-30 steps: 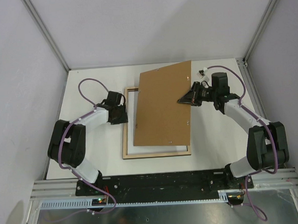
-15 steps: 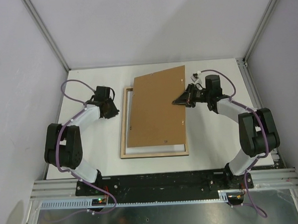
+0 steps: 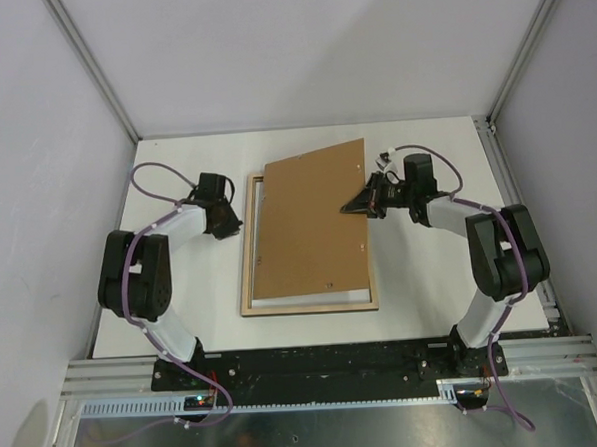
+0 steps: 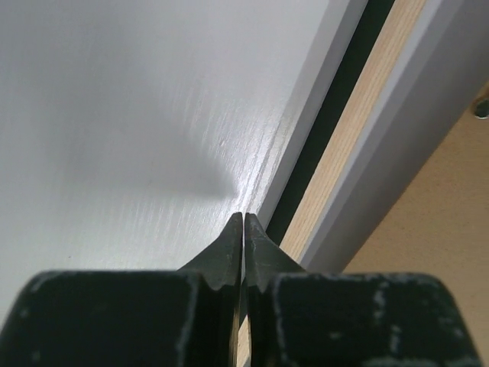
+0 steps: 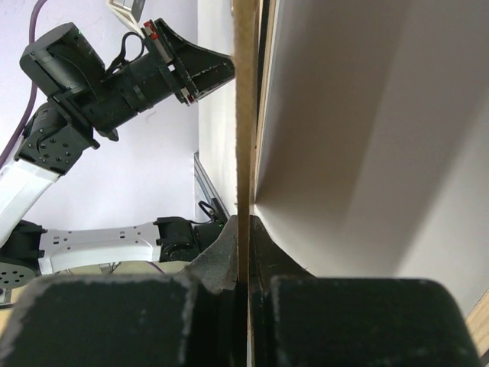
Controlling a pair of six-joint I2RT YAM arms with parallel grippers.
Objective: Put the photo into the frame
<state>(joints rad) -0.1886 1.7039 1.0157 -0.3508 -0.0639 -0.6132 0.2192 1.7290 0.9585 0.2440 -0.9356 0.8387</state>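
Now the right end effector (image 3: pixel 356 204) pinches the backing board (image 3: pixel 309 223) by its right edge above the frame (image 3: pixel 247 271); the left end effector (image 3: pixel 226 223), closed on nothing, sits beside the frame's left edge.

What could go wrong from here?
The right gripper pinches the backing board only at one edge, and the board lies skewed over the frame: it may slip or seat crooked. The left gripper is shut beside the frame, holding nothing, so a push might slide the frame.
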